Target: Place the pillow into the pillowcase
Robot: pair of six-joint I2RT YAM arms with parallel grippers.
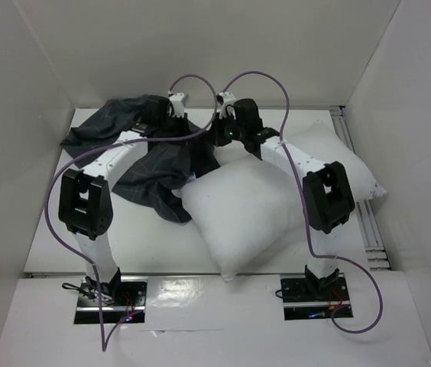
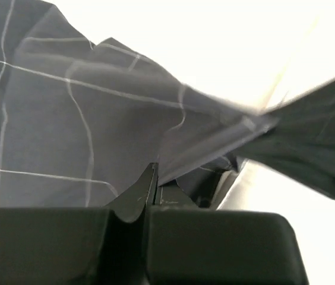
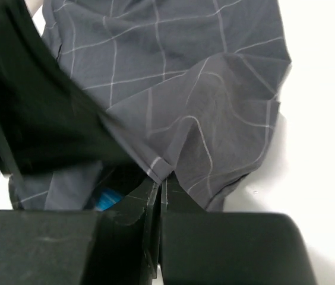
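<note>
**Ana:** Where was the pillow at that moment?

**Ben:** The pillow lay on the right half of the table. One of its corners reached the near edge, about midway between the two arm bases. The right arm crossed above its far side.

**Ana:** And the pillowcase?

**Ben:** The pillowcase was crumpled on the far-left part of the table, running from the far-left corner towards the middle. Its right side touched the pillow's far-left corner. I could not tell whether the cloth lay over or under the pillow there. From above, none of the pillow looked to be inside it.

**Ana:** What were the jaws of the left gripper doing?

**Ben:** The left gripper was near the far edge, left of centre. Its jaws were pressed together with no gap showing. A hemmed edge of the grey checked cloth ran straight into the fingertips and stretched away taut, so it had the pillowcase pinched.

**Ana:** And the right gripper?

**Ben:** The right gripper was just beside the left one, close to the middle of the far edge. Its jaws were fully closed too, and a folded hem of the same cloth was caught at the tips. The rest of the case hung in creases beyond them.
</note>
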